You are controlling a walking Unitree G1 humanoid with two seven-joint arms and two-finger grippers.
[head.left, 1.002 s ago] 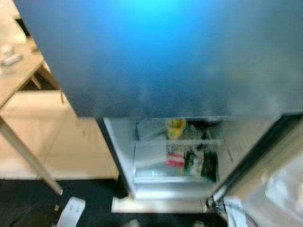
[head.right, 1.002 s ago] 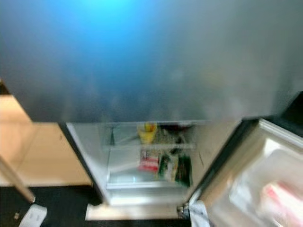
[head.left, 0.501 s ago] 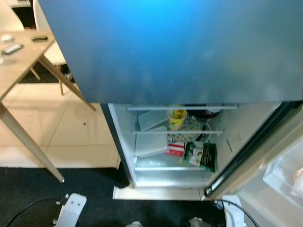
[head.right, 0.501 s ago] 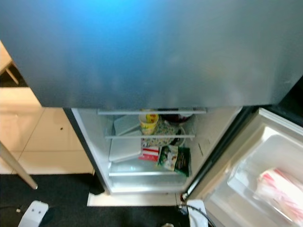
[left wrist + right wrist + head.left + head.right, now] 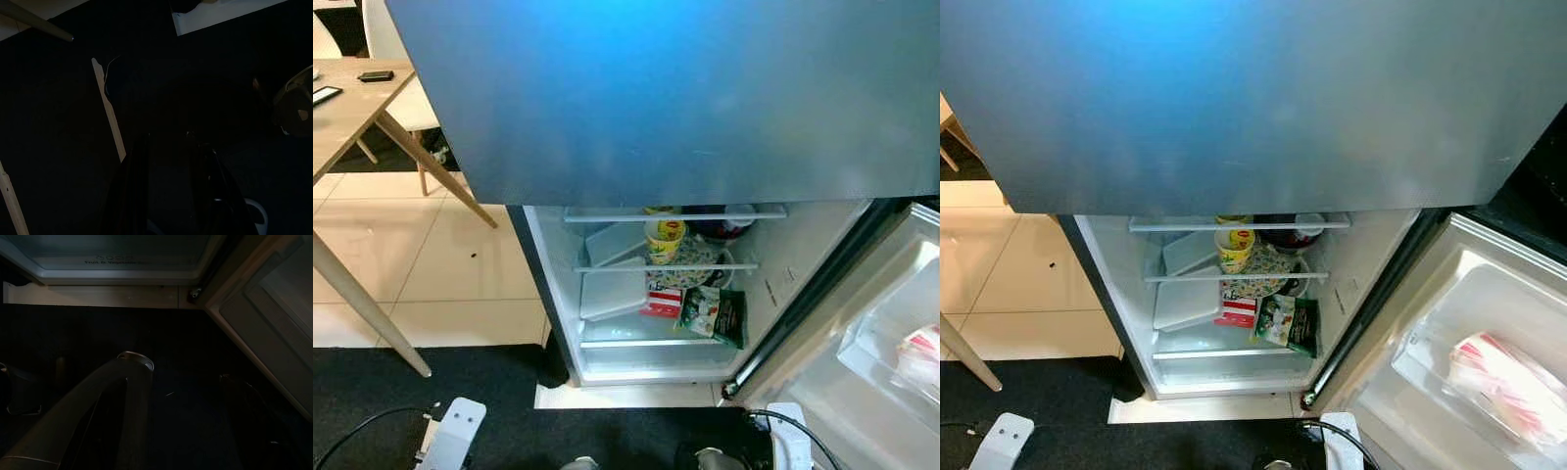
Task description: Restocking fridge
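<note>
The fridge (image 5: 1234, 98) stands open before the robot, its lower shelves (image 5: 666, 266) holding a yellow cup (image 5: 665, 235) and packets (image 5: 712, 313), so it should approach squarely; both end effectors hang low, the left end effector (image 5: 168, 186) spread, the right I cannot tell.

Open fridge compartment: a yellow cup (image 5: 665, 236) is seen on the upper glass shelf (image 5: 607, 267); white trays (image 5: 612, 291) and food packets (image 5: 710, 313) are seen on the lower shelf (image 5: 636, 343).
</note>
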